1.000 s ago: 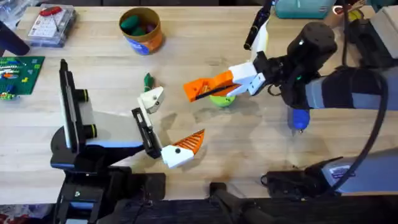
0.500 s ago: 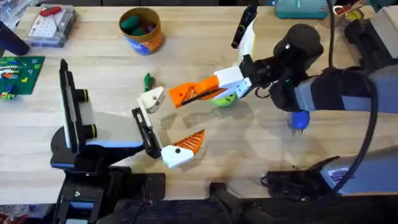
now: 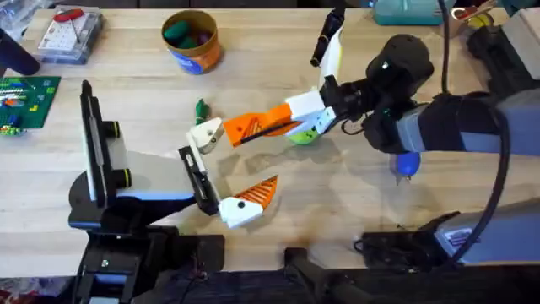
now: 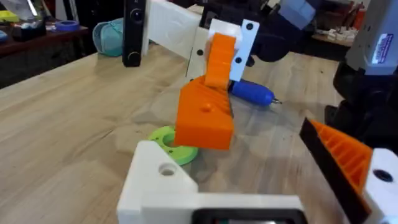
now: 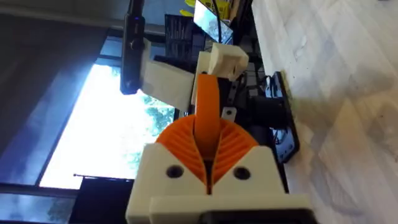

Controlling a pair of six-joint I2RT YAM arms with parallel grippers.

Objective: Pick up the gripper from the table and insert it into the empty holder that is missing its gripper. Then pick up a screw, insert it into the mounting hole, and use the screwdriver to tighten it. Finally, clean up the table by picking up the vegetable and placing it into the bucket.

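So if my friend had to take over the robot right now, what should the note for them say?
Right tool: shut on the orange gripper, its tip just short of the empty holder.
Left tool: held open above the table, holding nothing I can see.
Screwdriver: lying on the table under the right arm.
Vegetable: on the table behind the holder.
Bucket: at the back of the table.
Done: gripper picked up.
Left: seat it, add and tighten the screw, drop the vegetable in the bucket.
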